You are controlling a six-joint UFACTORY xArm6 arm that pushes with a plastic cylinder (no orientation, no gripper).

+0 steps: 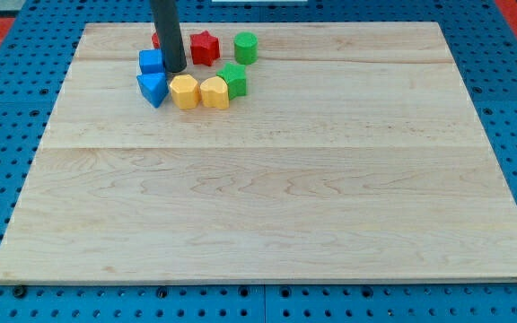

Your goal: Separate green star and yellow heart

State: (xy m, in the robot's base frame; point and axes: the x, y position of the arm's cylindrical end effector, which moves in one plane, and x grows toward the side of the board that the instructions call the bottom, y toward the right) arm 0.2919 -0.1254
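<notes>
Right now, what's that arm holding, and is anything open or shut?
Nothing held: the arm ends in a plain dark rod, no fingers to open or close.
My tip rests beside the blue cube block, above the yellow hexagon block.

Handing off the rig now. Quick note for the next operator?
My tip sits at the view's top left, between the blue cube and red star, above the yellow hexagon.
Green star touches the yellow heart on its right side.
Done: nothing; the pair is still together.
Left: bring the tip round to the pair and push one block away from the other. Green cylinder sits just above.
</notes>
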